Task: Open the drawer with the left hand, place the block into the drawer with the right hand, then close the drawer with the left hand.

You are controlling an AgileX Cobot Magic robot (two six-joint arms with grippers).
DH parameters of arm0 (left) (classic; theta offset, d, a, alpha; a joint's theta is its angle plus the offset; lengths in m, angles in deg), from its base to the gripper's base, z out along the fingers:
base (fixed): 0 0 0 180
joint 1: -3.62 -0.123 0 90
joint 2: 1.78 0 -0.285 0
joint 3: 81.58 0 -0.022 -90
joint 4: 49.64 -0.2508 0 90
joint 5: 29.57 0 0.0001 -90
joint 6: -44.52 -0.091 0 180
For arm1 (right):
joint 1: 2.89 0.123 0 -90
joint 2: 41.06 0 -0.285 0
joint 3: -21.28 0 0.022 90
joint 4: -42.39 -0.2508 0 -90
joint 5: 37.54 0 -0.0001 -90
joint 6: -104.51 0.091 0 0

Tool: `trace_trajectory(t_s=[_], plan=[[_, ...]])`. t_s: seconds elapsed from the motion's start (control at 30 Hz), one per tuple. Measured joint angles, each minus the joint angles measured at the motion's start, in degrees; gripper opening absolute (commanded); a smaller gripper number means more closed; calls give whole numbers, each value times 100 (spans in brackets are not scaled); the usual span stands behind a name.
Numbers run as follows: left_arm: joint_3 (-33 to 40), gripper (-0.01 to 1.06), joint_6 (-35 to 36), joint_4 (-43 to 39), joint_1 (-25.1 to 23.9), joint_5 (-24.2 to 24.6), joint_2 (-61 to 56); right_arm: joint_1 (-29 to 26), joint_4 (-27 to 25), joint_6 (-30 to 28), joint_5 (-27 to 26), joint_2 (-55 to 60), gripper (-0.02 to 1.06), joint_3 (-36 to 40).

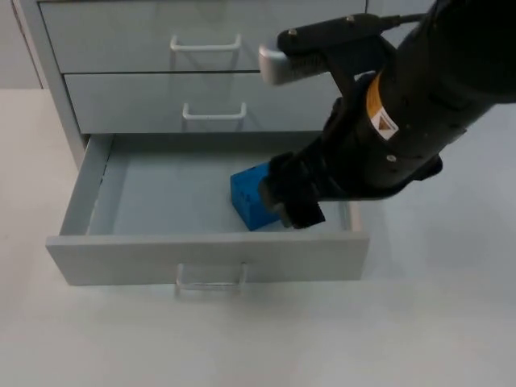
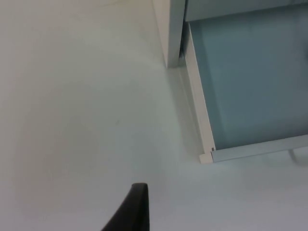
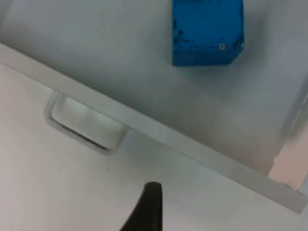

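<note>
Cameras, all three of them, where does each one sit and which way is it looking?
Top view: fixed above, facing down and forward at the cabinet and its open bottom drawer; the right end effector hangs beside the blue block.
Left wrist view: on the waiting left arm, facing white table and the drawer's corner; one black fingertip shows.
Right wrist view: on the right arm, looking down into the drawer; one fingertip shows.
Shared: top and right wrist both see the block and the whitish-grey handle.
</note>
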Motion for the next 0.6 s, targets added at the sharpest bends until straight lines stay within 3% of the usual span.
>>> trace_trajectory(t_s=[0.1, 0.2, 0.23, 0.4, 0.6], plan=[[0, 105, 0, -39, 0, 11, 0, -194, -390, -360, 0, -14, 82, -1], [0, 105, 0, -86, 0, 47, 0, -688, -1098, -1134, 7, -14, 82, -1], [0, 105, 0, -86, 0, 47, 0, -688, -1098, -1134, 7, -14, 82, -1], [0, 105, 0, -108, 0, 122, 0, -1643, -1995, -2211, 213, -69, 81, 123], [0, 105, 0, -108, 0, 135, 0, -2757, -2173, -2732, 304, -551, 81, 672]])
